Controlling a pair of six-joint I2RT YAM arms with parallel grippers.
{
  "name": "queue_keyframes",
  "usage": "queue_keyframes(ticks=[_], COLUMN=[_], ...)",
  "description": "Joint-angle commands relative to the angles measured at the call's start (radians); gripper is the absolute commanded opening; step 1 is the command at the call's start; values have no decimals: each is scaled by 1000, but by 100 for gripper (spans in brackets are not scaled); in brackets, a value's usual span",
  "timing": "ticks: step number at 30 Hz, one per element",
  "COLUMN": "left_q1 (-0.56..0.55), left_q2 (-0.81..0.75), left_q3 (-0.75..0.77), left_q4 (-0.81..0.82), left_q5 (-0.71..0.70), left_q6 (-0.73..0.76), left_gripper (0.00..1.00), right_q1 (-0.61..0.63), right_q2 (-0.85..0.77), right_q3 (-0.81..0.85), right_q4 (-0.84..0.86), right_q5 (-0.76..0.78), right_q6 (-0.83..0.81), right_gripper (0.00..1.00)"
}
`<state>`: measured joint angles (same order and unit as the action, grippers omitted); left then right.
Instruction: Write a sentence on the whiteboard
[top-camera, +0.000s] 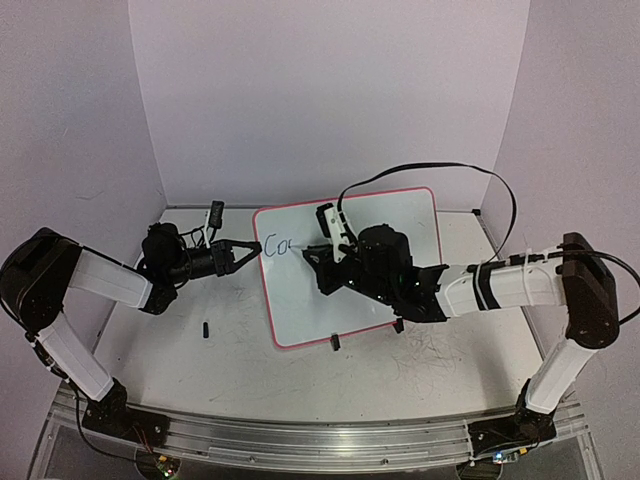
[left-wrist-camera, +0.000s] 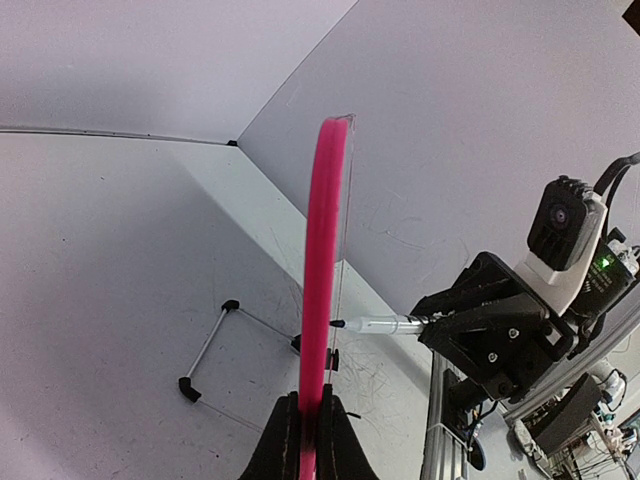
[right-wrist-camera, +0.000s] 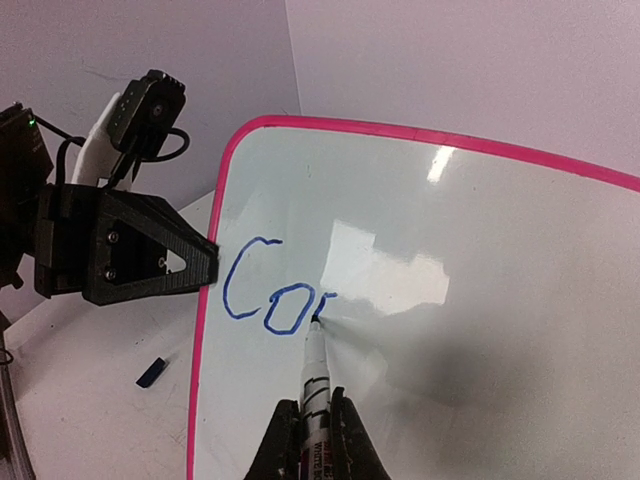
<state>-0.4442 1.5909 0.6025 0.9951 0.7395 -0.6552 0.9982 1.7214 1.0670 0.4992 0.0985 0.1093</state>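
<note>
Shows the whiteboard (top-camera: 300, 300) set askew on the table (top-camera: 200, 370), the sentence (top-camera: 278, 245) begun in blue near the left rim. Pinches that rim with the left gripper (top-camera: 250, 250). Holds the right gripper (top-camera: 318, 258) closed just right of the letters, seemingly on a marker (top-camera: 307, 251), barely discernible. Has a small black piece (top-camera: 206, 329) lying near the board's lower left.

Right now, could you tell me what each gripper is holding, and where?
Left gripper: pink-rimmed glossy white board, by its edge. Right gripper: slim white marker, by its barrel.
</note>
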Motion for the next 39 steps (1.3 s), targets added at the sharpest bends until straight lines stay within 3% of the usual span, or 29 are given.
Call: queue_keyframes(ticks=[1, 39], left_q1=[-19, -19], left_q2=[6, -1], left_q3=[33, 25], left_q4=[10, 8], left_q5=[35, 37], left_q6=[-22, -21], left_gripper=[0, 0], right_q1=[0, -13], right_q2=[-14, -34], right_q3=[-17, 14], right_q4=[-12, 3], right_q5=[1, 107], right_q6=[15, 20], right_gripper=[0, 0])
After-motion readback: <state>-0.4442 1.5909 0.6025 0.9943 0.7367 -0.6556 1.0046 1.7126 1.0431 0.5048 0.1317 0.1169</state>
